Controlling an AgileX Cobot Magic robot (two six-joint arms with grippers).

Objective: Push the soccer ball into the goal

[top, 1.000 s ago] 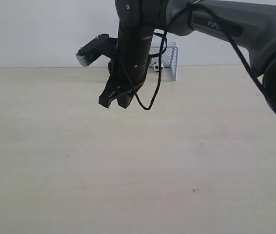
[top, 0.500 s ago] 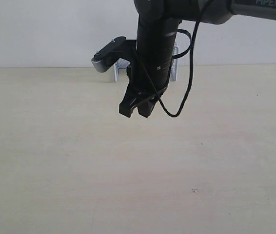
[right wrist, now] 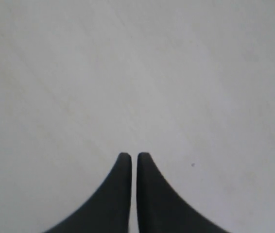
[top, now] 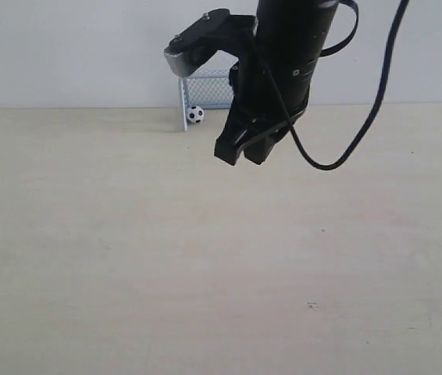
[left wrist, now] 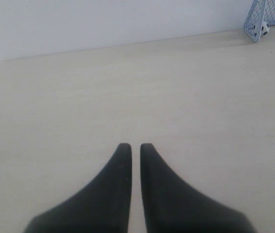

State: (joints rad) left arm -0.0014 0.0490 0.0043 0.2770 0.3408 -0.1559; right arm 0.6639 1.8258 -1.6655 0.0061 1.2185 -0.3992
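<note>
Soccer ball (top: 195, 115) is resting on the table (top: 112, 258) in the upper centre-left of the exterior frame. It is sitting against or just beside the left post of the goal (top: 209, 90), at the edge of its mouth. To the right of it, the right gripper (top: 239, 158) is hanging above the table, its fingers pressed nearly together and holding nothing, while its arm is hiding the goal's right part. In the left wrist frame the left gripper (left wrist: 135, 145) is likewise showing closed, empty fingers, with ball and goal close together in the upper right corner.

Legible text, labels, brands, numbers, signs: none. No marking can be read on any surface in the three views.
</note>
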